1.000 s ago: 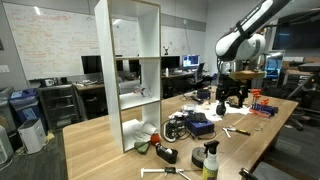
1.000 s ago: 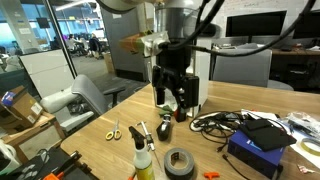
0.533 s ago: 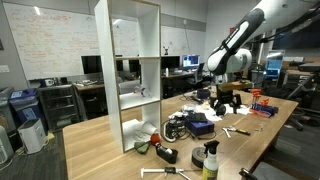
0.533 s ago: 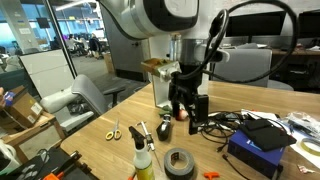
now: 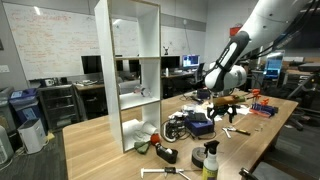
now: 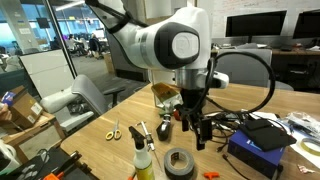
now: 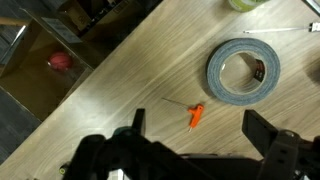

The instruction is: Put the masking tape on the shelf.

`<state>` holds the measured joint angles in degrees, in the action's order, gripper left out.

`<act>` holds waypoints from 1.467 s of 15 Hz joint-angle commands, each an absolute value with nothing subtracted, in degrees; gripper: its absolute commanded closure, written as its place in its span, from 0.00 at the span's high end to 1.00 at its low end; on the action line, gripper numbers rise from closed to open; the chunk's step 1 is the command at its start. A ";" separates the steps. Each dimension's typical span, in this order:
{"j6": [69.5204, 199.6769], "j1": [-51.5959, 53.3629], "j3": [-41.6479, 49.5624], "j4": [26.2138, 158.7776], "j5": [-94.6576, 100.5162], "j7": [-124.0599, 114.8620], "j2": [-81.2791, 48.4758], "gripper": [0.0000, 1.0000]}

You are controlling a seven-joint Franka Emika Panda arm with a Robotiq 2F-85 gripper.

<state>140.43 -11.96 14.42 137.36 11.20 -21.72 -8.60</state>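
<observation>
Fingers (image 7: 262, 130) spread; gripper (image 7: 195, 121) downward, apparently near masking tape (image 7: 215, 72).

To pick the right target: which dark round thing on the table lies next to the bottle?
The masking tape, a neat flat ring by the bottle; the cable bundle is loose loops farther back.

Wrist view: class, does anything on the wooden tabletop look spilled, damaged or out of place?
Nothing spilled or damaged. The masking tape lies flat and whole on the table. Only a small orange T-handle hex key lies loose beside it.
</observation>
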 commanded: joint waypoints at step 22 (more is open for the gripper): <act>152.96 -12.69 5.99 132.40 -11.90 -10.70 -30.80 1.00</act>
